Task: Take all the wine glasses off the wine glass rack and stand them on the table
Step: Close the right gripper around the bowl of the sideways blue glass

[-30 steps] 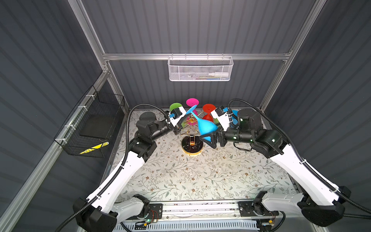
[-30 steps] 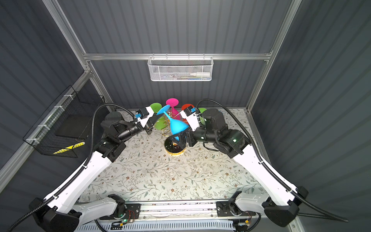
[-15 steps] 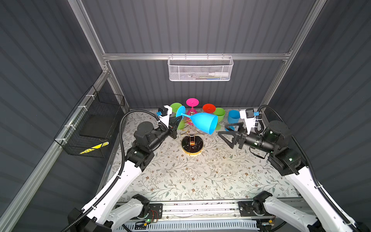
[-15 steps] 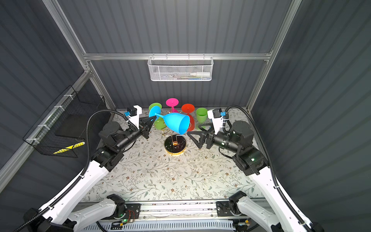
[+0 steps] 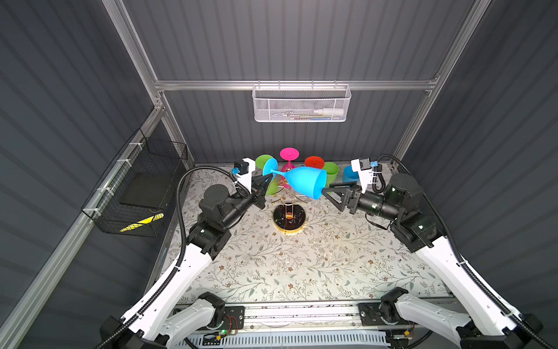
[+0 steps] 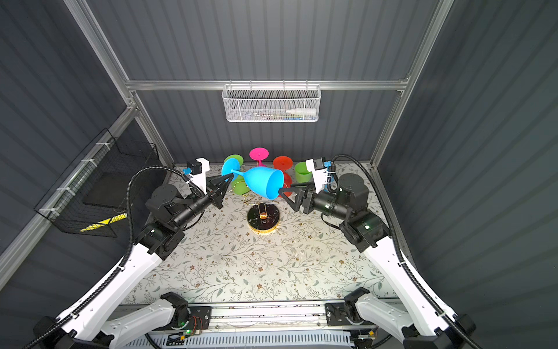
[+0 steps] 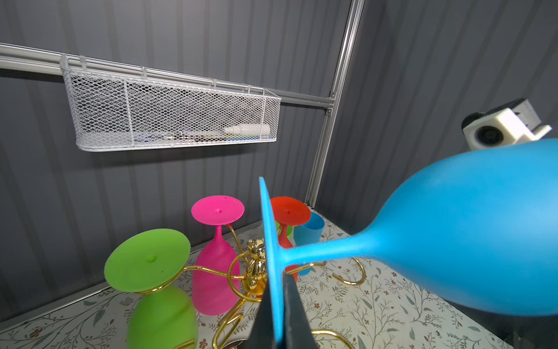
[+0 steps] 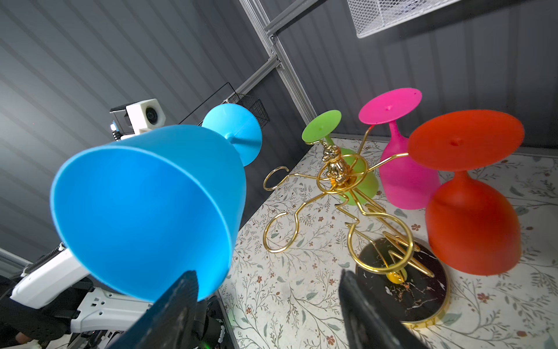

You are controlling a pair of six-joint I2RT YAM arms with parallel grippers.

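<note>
Left claw (image 7: 276,299) was pressed together on the round foot of the blue wine glass (image 5: 305,182), pinching the disc edge-on between both fingers. The glass lay sideways in the air. Its stem ran away from that claw, and its bowl mouth was turned toward the right claw (image 8: 265,275).

Right claw stood spread, jaws wide apart. One finger (image 8: 178,299) sat at the bowl's rim and the other was clear of it. Whether that finger touched the rim could not be told. The glass spanned the gap between the two claws, off the wire arms.

Below the claws and between them stood the wine glass rack (image 8: 333,164), gold wire on a round black base, set on the floral surface (image 5: 302,266).

On the rack's far side from both claws, three glasses hung upside down by their feet:
- green glass (image 7: 148,260), nearer the left claw
- pink glass (image 7: 216,263), in the middle
- red glass (image 8: 471,217), nearer the right claw

Past them, a green cup (image 5: 331,172) and a blue cup (image 5: 347,176) stood on the surface by the back wall. High above both claws, a white mesh basket (image 6: 271,102) hung on the rail.
</note>
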